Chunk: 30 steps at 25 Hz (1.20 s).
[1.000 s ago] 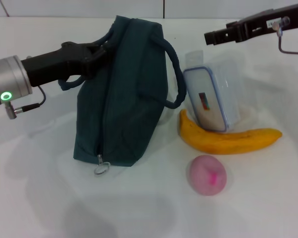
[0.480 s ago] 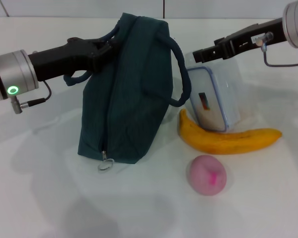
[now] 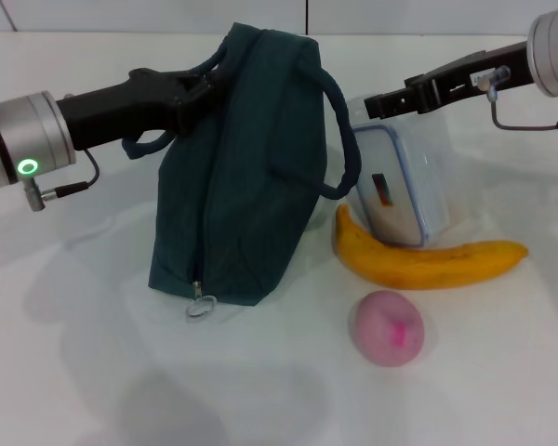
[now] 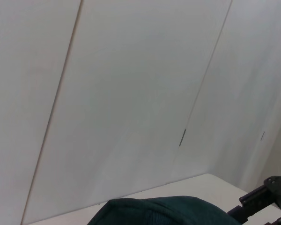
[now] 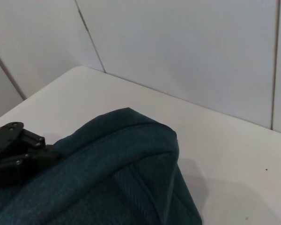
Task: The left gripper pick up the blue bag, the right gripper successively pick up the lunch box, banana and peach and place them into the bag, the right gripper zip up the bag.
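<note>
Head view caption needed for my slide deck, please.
Left pincer holds the blue bag by its top edge; right pincer hovers above the lunch box.

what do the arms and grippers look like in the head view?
Both arms end in a silver metal wrist cylinder carrying a long, slim black gripper. The left gripper has a green ring light on its wrist and a thin grey cable with a plug below. The right gripper also has a looping grey cable and a small white label.

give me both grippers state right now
left gripper: shut on the bag's top edge.
right gripper: above the lunch box, holding nothing; open.
</note>
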Available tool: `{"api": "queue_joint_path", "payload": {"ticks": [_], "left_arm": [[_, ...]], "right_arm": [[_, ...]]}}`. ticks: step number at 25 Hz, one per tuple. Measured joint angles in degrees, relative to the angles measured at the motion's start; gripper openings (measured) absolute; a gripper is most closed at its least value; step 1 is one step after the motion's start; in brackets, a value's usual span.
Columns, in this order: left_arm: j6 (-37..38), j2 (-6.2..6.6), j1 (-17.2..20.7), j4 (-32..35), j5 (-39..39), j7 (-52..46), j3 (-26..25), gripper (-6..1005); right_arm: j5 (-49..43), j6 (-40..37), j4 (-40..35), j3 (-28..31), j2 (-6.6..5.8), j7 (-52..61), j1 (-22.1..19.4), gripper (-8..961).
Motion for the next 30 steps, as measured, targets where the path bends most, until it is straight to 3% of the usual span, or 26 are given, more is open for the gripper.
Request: {"api": "queue_joint_path", "payload": {"ticks": [20,30], "left_arm": [[0.01,-0.16,0.04,0.02,-0.02,0.26,-0.09,38],[0.01,0.03,-0.02,0.31,-0.02,0.5,-0.01,38]], "right_arm": [[0.9,3.89,2.73,-3.13,0.04,0.0,0.47,687],[2.25,4.96,3.67,-3.64,0.05,-0.44,0.64,515]]}}
